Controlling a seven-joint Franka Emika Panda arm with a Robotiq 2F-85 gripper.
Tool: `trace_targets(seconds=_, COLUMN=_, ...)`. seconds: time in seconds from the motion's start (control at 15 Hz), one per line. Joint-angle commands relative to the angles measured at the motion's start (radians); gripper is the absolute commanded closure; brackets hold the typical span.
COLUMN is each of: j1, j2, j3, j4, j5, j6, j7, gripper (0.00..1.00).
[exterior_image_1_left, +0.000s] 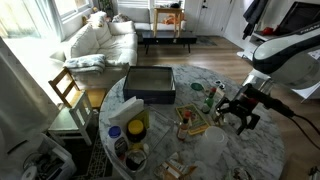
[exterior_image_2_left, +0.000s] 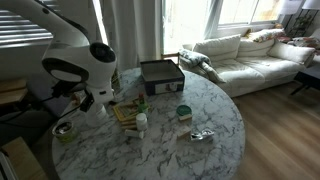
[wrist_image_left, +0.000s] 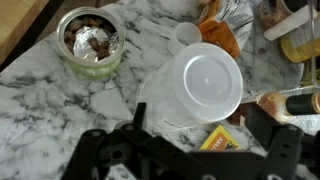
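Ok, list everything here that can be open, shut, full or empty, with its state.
gripper: open, holding nothing.
white tub: upside down, base facing up.
tin: open, brown food inside.
small white scoop: lying loose.
dark box: open.

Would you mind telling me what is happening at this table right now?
The robot arm's pincer hangs open over the round marble table, holding nothing. In the wrist view a white round tub lies right beneath it, with a foil-lined bowl of brown bits off to one side. A black box sits farther across the table.
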Motion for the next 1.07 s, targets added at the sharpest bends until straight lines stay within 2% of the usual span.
trace_targets(seconds=0.0, j1=-0.009, j2=-0.129, j3=0.047, j4=-0.018, j5=-0.228, j6=-0.045, j7=0.077, gripper=0.0)
trace_targets(seconds=0.27, j1=0.024, j2=-0.236, j3=0.116, j4=-0.037, j5=-0.353, j6=-0.069, j7=0.045, gripper=0.0)
trace_targets(seconds=0.33, j1=0.007, j2=-0.165, j3=0.092, j4=-0.003, j5=-0.301, j6=-0.057, j7=0.049, gripper=0.0)
trace_targets(seconds=0.6, j1=0.024, j2=-0.216, j3=0.122, j4=-0.013, j5=-0.33, j6=-0.061, j7=0.049, gripper=0.0)
trace_targets(seconds=0.67, j1=0.047, j2=-0.212, j3=0.115, j4=-0.017, j5=-0.287, j6=-0.075, j7=-0.01, gripper=0.0)
trace_targets(seconds=0.8, j1=0.083, j2=-0.218, j3=0.129, j4=-0.027, j5=-0.273, j6=-0.094, j7=-0.099, gripper=0.0)
trace_targets(seconds=1.0, j1=0.143, j2=-0.229, j3=0.18, j4=-0.026, j5=-0.283, j6=-0.161, j7=-0.137, gripper=0.0)
